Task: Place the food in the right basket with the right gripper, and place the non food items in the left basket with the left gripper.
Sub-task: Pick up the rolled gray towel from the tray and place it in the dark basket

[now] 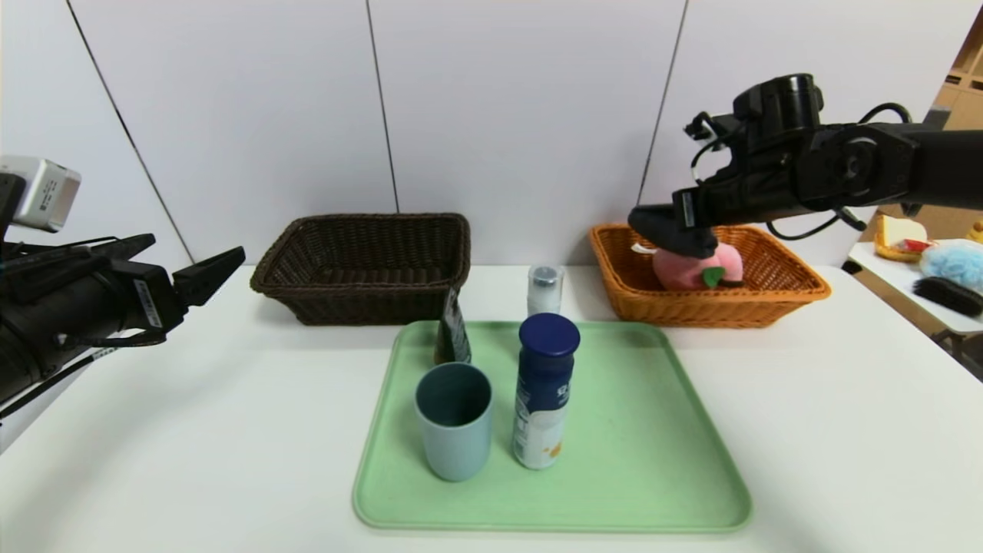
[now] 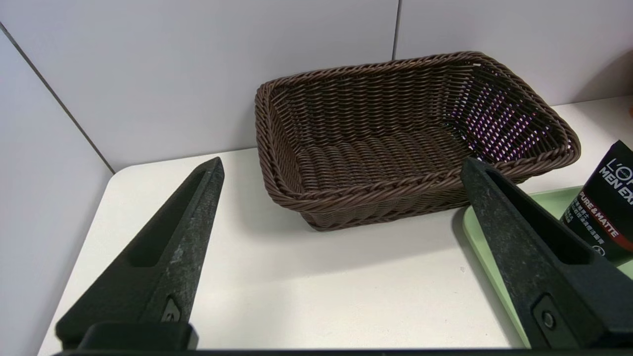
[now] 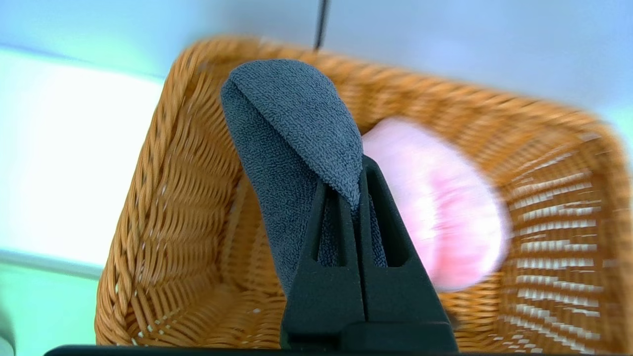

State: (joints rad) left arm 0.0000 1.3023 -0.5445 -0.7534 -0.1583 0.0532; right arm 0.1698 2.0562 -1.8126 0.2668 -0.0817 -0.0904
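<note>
My right gripper (image 1: pixel 691 219) is shut on the folded dark grey cloth (image 1: pixel 664 228) and holds it over the near left part of the orange basket (image 1: pixel 799 290). The pink plush peach (image 1: pixel 695 269) lies in that basket. In the right wrist view the cloth (image 3: pixel 292 123) sticks out from the closed gripper (image 3: pixel 353 175), with the peach (image 3: pixel 435 207) and the basket wall (image 3: pixel 163 198) behind. My left gripper (image 1: pixel 198 247) is open and empty, left of the dark brown basket (image 1: pixel 369 220), which is empty (image 2: pixel 395 190). The cup (image 1: pixel 454 421), the navy-capped bottle (image 1: pixel 544 388) and the black tube (image 1: pixel 453 330) stand on the tray.
The green tray (image 1: pixel 637 461) lies at the table's middle front. The slim white bottle with a grey cap (image 1: pixel 544 289) stands just behind it. The tube (image 2: pixel 606 202) and the tray edge (image 2: pixel 482 237) show in the left wrist view. A side table with clutter (image 1: pixel 921 253) stands far right.
</note>
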